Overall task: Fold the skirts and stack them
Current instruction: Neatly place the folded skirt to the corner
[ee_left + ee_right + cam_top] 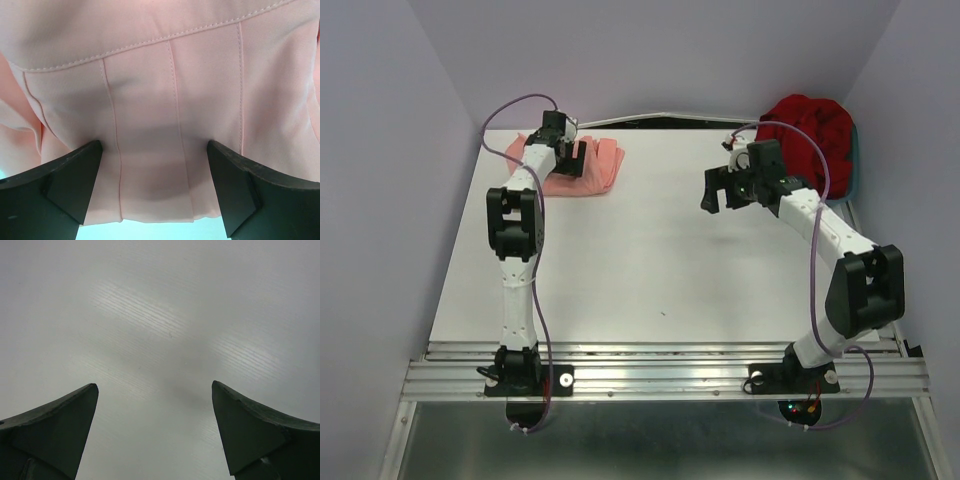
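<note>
Salmon skirt (150,100) smooth, pleated, stitched; red skirt (810,125) crumpled heap.

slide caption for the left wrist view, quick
Open left hand poised over the salmon-pink pleated cloth skirt, close to its stitched waistband.

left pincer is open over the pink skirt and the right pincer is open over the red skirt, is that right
Not quite. The left pincer is open over the pink skirt, but the right pincer is open over bare table, not the red skirt, which lies in the far right corner. The right wrist view shows only table below it.
</note>
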